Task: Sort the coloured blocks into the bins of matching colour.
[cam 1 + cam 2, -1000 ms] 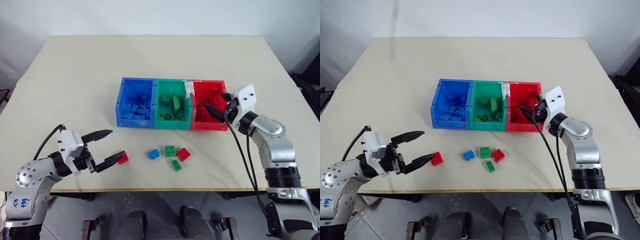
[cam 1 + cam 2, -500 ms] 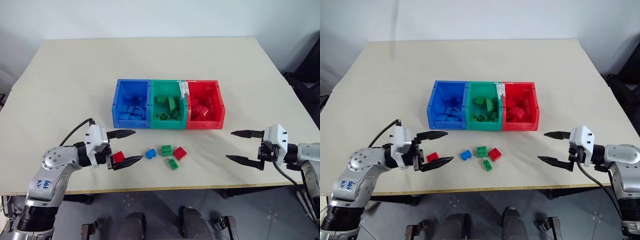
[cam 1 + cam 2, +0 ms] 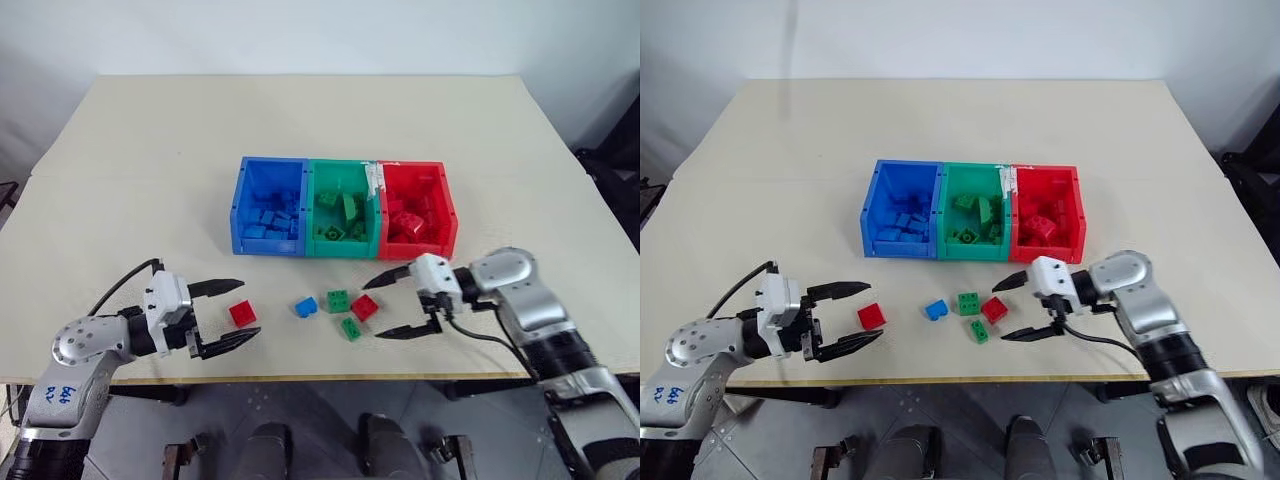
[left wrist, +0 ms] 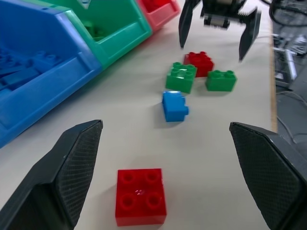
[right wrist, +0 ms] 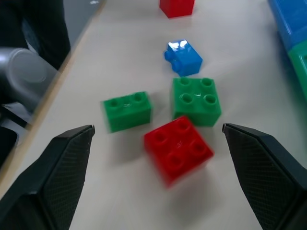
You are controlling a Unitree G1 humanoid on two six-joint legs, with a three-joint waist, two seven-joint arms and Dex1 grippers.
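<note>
While five coloured blocks lie loose on the worktop [image 3: 120,160] toward its near edge, both grippers hover low beside them with nothing held. The left gripper [image 3: 225,314] has its jaws spread wide on either side of a lone red block [image 3: 242,313], which sits flat, studs up, apart from the rest toward the left edge. The right gripper [image 3: 392,305] also has its jaws wide, pointed at a tight cluster: a red square block [image 3: 365,307], a green square block [image 3: 339,301] just beside it, a narrower green block [image 3: 351,328] nearer the front edge, and a small blue block [image 3: 307,307] on the cluster's left. Behind them, mid-worktop, stand the joined bins: the blue bin [image 3: 238,205], the green bin [image 3: 314,210] and the red bin [image 3: 449,215], each already holding blocks of its own colour. These blocks look like hard, light moulded plastic: stiff enough to take a firm pinch without harm, but smooth-sided, so likely to skid or spin away if nudged off-centre. The best hold is probably across two opposite flat side walls, low on the body and below the studs, with the jaws square to those faces. The lone red block offers that cleanly. The clustered red one sits turned at an angle with green neighbours close, so the jaws would likely need to line up with its free sides to avoid shoving the others.
</note>
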